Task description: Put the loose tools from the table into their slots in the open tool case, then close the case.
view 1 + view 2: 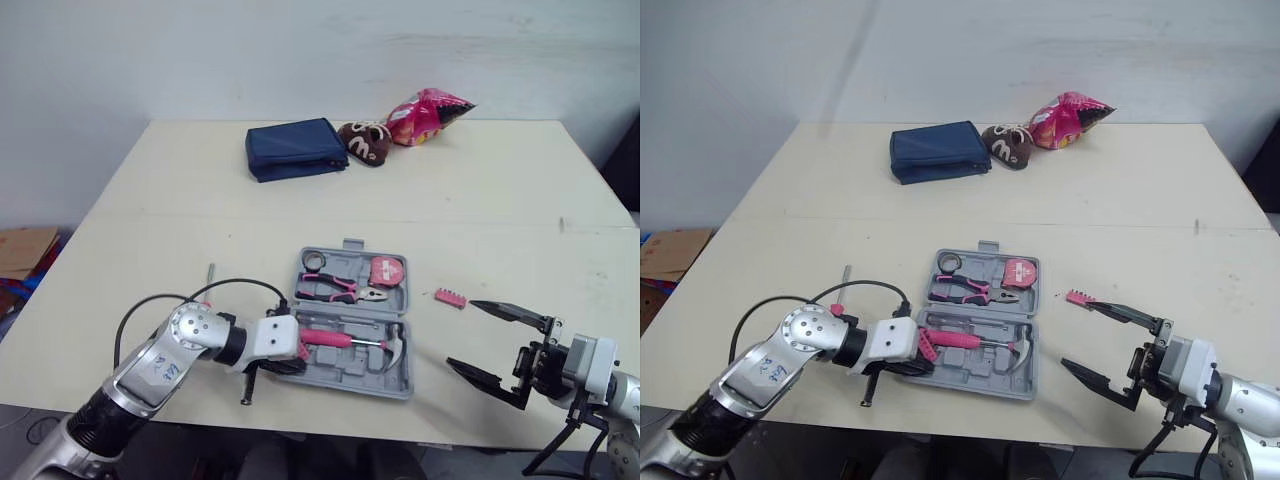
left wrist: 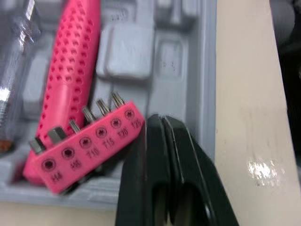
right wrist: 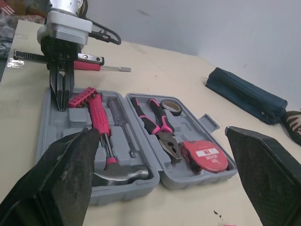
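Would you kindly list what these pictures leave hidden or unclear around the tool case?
Screwdriver: head views, left arm and wrist cover its handle.
Hammer: head views, left claw hides the handle's end.
Loose bit strip: head views, markings too small to read.
Clear handle: left wrist view, blurred, cut off by the edge.

The left arm [image 1: 150, 375] is showing rounded silver shells with dark handwritten marks, a black joint ring and a white block at the wrist, and a black cable [image 1: 245, 281] is looping along it. The right arm [image 1: 592, 366] is showing a white-grey wrist housing. The left gripper [image 2: 160, 123] and right gripper [image 1: 462, 333] are showing slim black fingers.
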Controlling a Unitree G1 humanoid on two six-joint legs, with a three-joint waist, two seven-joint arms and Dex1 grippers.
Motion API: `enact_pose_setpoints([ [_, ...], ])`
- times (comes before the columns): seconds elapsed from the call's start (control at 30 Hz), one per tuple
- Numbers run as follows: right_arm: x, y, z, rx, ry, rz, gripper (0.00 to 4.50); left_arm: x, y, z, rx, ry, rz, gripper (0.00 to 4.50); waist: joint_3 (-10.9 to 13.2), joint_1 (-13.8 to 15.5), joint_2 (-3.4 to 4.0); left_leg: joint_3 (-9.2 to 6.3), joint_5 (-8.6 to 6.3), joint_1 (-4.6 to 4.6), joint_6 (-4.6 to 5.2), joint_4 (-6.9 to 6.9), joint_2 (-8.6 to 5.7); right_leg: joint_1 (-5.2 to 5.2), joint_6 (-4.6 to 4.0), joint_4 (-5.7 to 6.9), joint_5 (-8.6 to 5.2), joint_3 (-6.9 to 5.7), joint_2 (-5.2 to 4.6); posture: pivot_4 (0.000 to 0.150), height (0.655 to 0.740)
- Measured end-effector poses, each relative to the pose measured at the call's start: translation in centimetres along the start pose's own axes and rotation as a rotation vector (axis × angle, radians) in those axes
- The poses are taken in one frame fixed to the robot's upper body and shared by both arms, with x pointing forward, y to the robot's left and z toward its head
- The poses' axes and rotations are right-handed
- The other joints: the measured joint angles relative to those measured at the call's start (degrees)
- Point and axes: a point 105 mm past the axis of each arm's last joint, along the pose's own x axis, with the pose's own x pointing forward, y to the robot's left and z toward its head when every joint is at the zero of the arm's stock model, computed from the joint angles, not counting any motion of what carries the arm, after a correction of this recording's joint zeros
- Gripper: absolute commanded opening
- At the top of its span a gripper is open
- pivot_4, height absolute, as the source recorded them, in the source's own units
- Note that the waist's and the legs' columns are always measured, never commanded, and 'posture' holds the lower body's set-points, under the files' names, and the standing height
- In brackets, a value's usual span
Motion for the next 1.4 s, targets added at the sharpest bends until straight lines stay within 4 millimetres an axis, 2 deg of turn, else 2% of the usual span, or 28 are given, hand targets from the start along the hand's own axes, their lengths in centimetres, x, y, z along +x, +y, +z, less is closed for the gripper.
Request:
enact_pose_setpoints([
  [0.07,-0.3,0.4,-0.1,0.000,0.007,0.004,4.50,-1.0,-0.2,0.3,-0.031,-0.055,-0.019,0.03,0.3,0.0,-0.69,-0.14,0.14,-0.42,-0.12,0.00,0.05,-0.74,0.01,0.07,0.13,-0.17,0.06,0.150,0.7400],
  [0.1,-0.5,0.6,-0.2,0.007,0.012,0.006,4.50,-1.5,-0.3,0.3,-0.035,-0.066,-0.024,0.03,0.4,0.0,-0.79,-0.21,0.16,-0.60,-0.15,0.00,0.04,-0.85,0.03,0.03,0.14,-0.26,0.06,0.150,0.7400],
  [0.23,-0.7,0.8,-0.4,0.014,0.018,0.004,4.50,-3.8,0.2,1.9,0.009,-0.166,-0.010,0.03,0.6,-0.1,-0.62,-0.21,0.07,-1.13,-0.10,0.33,0.00,-1.13,0.10,-0.09,0.12,-0.33,0.06,0.150,0.7400],
  [0.47,-0.7,0.9,-0.3,0.014,0.018,0.004,4.50,-6.2,2.6,2.7,0.098,-0.257,0.084,0.03,0.9,0.0,-0.87,-0.24,0.00,-1.12,0.00,0.41,-0.04,-1.11,0.28,0.02,0.16,-0.36,0.09,0.150,0.7400],
  [0.57,-0.6,0.9,-0.1,0.011,0.017,0.007,4.50,-7.1,3.2,2.4,0.140,-0.245,0.087,0.85,0.9,-0.1,-0.88,-0.24,0.00,-1.11,0.00,0.44,-0.06,-1.10,0.34,0.03,0.21,-0.36,0.07,0.150,0.7400],
  [0.7,-0.4,0.6,0.0,0.008,0.017,0.007,4.50,-7.7,3.7,2.2,0.229,-0.203,0.062,2.42,0.9,-0.2,-0.90,-0.24,0.00,-1.12,0.00,0.49,-0.04,-1.09,0.33,0.03,0.25,-0.36,0.08,0.150,0.7400],
  [0.83,-0.3,0.3,0.0,0.011,0.016,0.003,4.50,-7.3,3.5,2.1,0.331,-0.148,-0.036,2.42,0.9,-0.1,-0.91,-0.23,-0.01,-1.13,-0.02,0.48,-0.05,-1.10,0.33,0.01,0.25,-0.36,0.10,0.150,0.7400],
  [0.93,0.0,0.1,0.0,0.006,0.010,0.006,4.50,-6.5,4.2,2.0,0.407,-0.076,-0.118,2.42,1.0,0.1,-0.92,-0.23,-0.03,-1.18,0.02,0.61,-0.05,-1.10,0.34,0.03,0.25,-0.37,0.14,0.150,0.7400],
  [1.17,-0.3,0.8,-0.2,0.015,0.011,0.018,4.50,-4.8,5.9,3.0,0.538,-0.013,-0.172,2.42,1.0,0.1,-0.96,-0.22,-0.05,-1.25,0.08,0.77,-0.05,-1.10,0.43,0.05,0.30,-0.35,0.19,0.150,0.7400],
  [1.4,-0.5,1.2,-0.4,0.019,0.012,0.019,4.50,-3.4,5.7,3.6,0.601,-0.012,-0.236,2.42,1.0,-0.2,-0.97,-0.19,-0.02,-1.20,0.05,0.80,0.02,-1.10,0.45,0.14,0.31,-0.29,0.29,0.150,0.7400],
])
